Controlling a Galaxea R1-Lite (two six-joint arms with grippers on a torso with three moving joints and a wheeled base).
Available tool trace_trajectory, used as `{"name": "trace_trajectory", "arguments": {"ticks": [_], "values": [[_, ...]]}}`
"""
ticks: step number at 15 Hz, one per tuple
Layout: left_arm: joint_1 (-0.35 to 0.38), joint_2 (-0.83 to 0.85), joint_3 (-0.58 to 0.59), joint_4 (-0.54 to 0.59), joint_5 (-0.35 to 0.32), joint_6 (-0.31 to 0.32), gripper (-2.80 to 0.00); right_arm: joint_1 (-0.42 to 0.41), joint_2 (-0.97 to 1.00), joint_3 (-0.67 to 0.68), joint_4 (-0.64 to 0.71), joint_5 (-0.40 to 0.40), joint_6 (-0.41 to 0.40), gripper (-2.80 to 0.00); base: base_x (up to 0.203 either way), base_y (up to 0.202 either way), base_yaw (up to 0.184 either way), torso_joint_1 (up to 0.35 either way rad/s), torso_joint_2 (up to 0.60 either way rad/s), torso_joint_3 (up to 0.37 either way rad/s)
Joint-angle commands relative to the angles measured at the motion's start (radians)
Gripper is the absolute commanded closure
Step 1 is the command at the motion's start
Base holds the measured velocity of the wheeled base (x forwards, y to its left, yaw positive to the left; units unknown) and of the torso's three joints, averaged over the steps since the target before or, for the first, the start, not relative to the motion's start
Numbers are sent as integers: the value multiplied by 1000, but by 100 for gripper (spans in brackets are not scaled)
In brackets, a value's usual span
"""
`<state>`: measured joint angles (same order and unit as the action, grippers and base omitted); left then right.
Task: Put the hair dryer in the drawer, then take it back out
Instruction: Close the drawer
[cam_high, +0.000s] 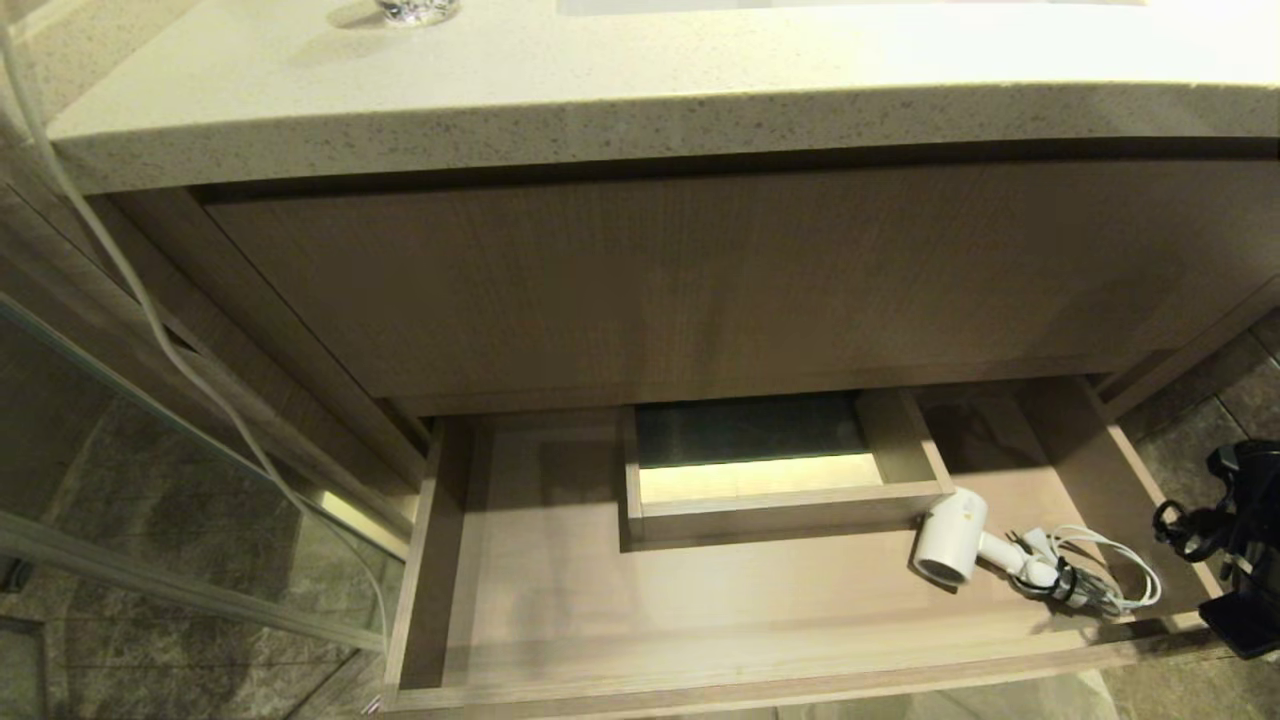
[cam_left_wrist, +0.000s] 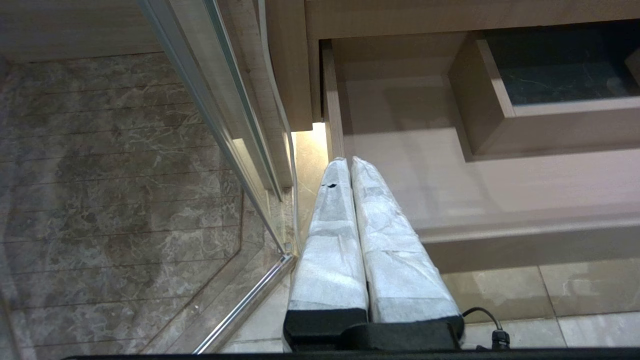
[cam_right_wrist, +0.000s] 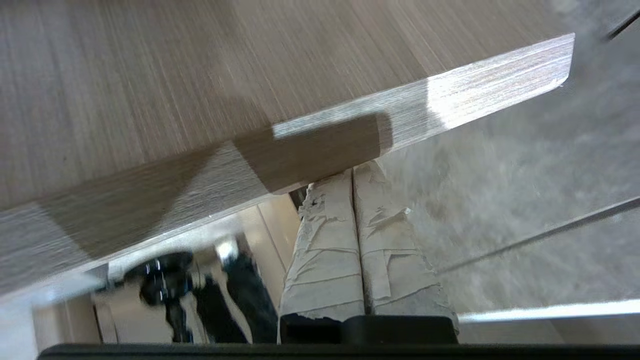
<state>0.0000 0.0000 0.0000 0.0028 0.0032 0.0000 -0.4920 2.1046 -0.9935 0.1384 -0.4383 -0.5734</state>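
With the hair dryer (cam_high: 950, 545) lying in the open drawer (cam_high: 700, 690), the right gripper (cam_right_wrist: 352, 172), fingers together under the front strip, should have pushed squarely.

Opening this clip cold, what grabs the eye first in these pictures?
The small white hair dryer with its bundled white cord lies in the right front part of the wide, open light-wood drawer, beside the boxed rectangular cutout. Above both juts the pale speckled stone countertop. The right gripper, fingers together, sits close under a wooden edge.
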Motion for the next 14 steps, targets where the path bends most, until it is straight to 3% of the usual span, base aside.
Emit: {"name": "trace_trajectory", "arguments": {"ticks": [1,7,9,12,14], "values": [[0,0,0,0,0,0,0,6,-18,-2,-57,29,-7,0,0,0,0,0,0,0],[0,0,0,0,1,0,0,61,-19,-13,-271,114,-6,0,0,0,0,0,0,0],[0,0,0,0,0,0,0,70,-16,-21,-289,121,-5,0,0,0,0,0,0,0],[0,0,0,0,0,0,0,129,-14,-46,-499,131,3,0,0,0,0,0,0,0],[0,0,0,0,0,0,0,135,-14,-47,-518,132,6,0,0,0,0,0,0,0]]}}
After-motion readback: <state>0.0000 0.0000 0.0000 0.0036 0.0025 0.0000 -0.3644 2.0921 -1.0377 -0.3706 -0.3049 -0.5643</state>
